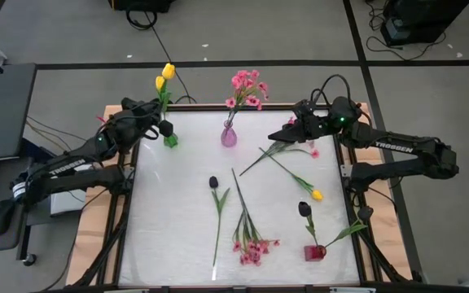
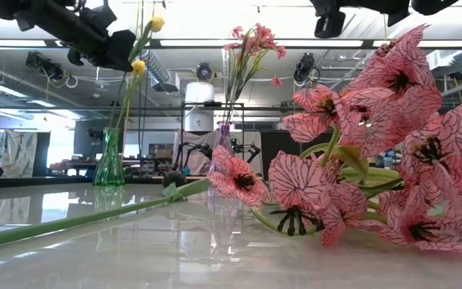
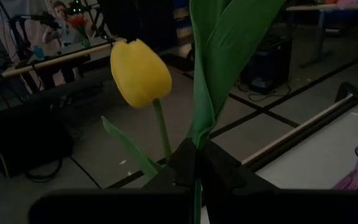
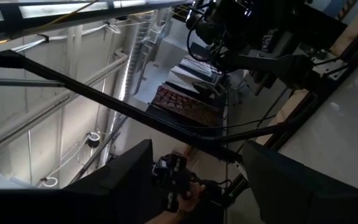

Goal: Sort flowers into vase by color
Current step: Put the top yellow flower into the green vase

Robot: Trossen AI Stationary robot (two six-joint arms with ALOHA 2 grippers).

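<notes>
Near me on the desk (image 1: 177,244) lie a pink spray (image 1: 249,248) and a dark tulip (image 1: 213,182). Farther left, my left gripper (image 1: 163,104) pinches a yellow tulip (image 1: 168,71) stem, seemingly above the green vase (image 1: 170,140). Far right, my right gripper (image 1: 298,124) hangs wide, empty.

— How many vases?
— Three: one green vase (image 1: 170,140), one purple vase (image 1: 229,135), one red vase (image 1: 314,252).
— Flowers?
— Three yellow tulips (image 1: 168,72), three dark tulips (image 1: 213,182), three pink sprays (image 1: 251,248) (one just beside the right gripper (image 1: 291,132)).
</notes>
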